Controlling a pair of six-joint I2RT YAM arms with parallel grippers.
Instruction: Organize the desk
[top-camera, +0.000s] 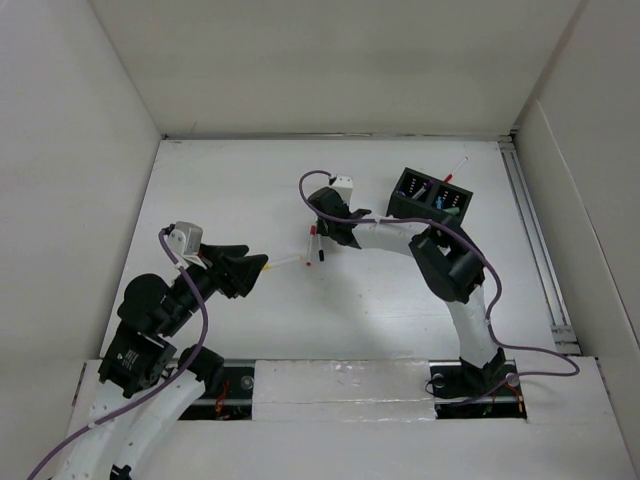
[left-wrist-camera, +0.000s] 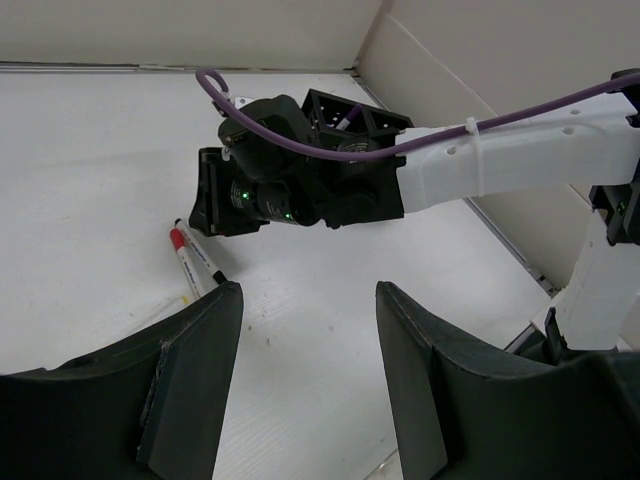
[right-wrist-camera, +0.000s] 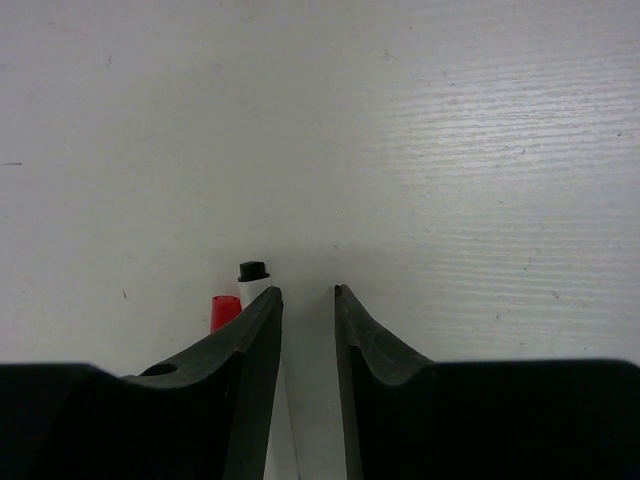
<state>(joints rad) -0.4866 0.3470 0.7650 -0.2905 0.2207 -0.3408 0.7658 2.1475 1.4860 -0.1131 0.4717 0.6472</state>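
- Left gripper: jaws wide apart, empty.
- Right gripper: jaws narrowly apart, low over the tabletop.
- Red marker and black-capped marker beside one jaw.

I see two markers lying together on the table, with the organizer box behind them to the right.

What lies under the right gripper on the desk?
Two markers poke out from under the right gripper: a red-capped marker and a black-tipped marker. The gripper hides the rest of them.
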